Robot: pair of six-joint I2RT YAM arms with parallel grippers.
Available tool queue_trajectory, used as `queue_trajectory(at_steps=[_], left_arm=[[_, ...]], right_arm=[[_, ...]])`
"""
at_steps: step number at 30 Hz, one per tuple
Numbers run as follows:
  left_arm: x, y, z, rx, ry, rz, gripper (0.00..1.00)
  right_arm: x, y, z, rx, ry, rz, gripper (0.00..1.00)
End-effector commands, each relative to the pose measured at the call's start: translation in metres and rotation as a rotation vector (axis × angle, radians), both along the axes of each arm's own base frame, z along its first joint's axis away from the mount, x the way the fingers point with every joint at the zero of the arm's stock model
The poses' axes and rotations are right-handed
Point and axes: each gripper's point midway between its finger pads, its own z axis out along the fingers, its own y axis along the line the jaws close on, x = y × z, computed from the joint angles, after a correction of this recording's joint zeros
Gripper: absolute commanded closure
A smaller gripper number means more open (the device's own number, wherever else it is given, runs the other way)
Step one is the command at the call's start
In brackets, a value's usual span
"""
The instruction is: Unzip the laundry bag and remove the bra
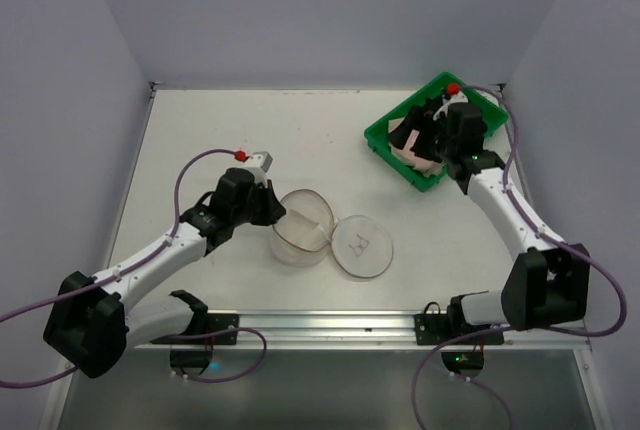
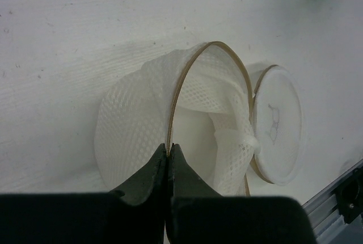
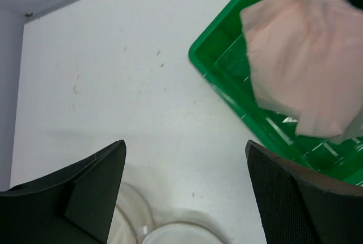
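Observation:
The laundry bag (image 1: 303, 230) lies open on the table, a white mesh cylinder with a tan wire rim (image 2: 190, 76). Its round white face with the small bra drawing (image 1: 362, 245) lies flat beside it, and also shows in the left wrist view (image 2: 278, 122). My left gripper (image 2: 169, 147) is shut on the bag's rim; in the top view it (image 1: 272, 212) sits at the bag's left edge. The pale pink bra (image 3: 306, 57) lies in the green tray (image 3: 221, 74). My right gripper (image 3: 185, 144) is open and empty, over the tray's near-left side (image 1: 425, 135).
The green tray (image 1: 385, 135) stands at the back right of the table. A metal rail (image 1: 330, 322) runs along the near edge between the arm bases. Grey walls close in the table on three sides.

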Motion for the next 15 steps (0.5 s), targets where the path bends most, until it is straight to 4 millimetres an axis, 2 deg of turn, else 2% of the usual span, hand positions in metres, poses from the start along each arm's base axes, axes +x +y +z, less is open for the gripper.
queue_trajectory(at_steps=[1,2,3,5,6,8,9,11,12,15], left_arm=[[0.005,-0.003,0.001,-0.032,-0.015,0.014,1.00],[0.006,0.000,-0.002,-0.023,-0.014,0.024,1.00],[0.007,0.003,-0.004,-0.010,-0.017,0.041,1.00],[0.007,0.006,-0.008,0.002,-0.015,0.052,1.00],[0.008,0.009,-0.011,0.014,-0.012,0.064,1.00],[0.007,0.010,-0.017,0.024,0.006,0.071,1.00],[0.008,0.010,-0.018,0.023,0.007,0.072,1.00],[0.007,0.010,-0.024,0.012,0.025,0.092,1.00],[0.005,0.009,-0.028,0.002,0.029,0.095,1.00],[0.002,0.013,-0.043,-0.008,0.061,0.133,1.00]], right_arm=[[-0.040,0.036,-0.023,0.043,0.022,0.102,0.12],[-0.052,0.048,-0.028,0.045,0.029,0.133,0.13],[-0.071,0.051,-0.041,0.049,0.050,0.144,0.13],[-0.092,0.062,-0.055,0.055,0.088,0.172,0.13],[-0.106,0.063,-0.070,0.065,0.136,0.166,0.13],[-0.123,0.064,-0.087,0.061,0.201,0.154,0.14],[-0.135,0.062,-0.103,0.056,0.247,0.143,0.14],[-0.147,0.059,-0.112,0.075,0.285,0.105,0.14],[-0.154,0.053,-0.124,0.069,0.315,0.060,0.14],[-0.165,0.048,-0.133,0.064,0.335,0.045,0.15]])
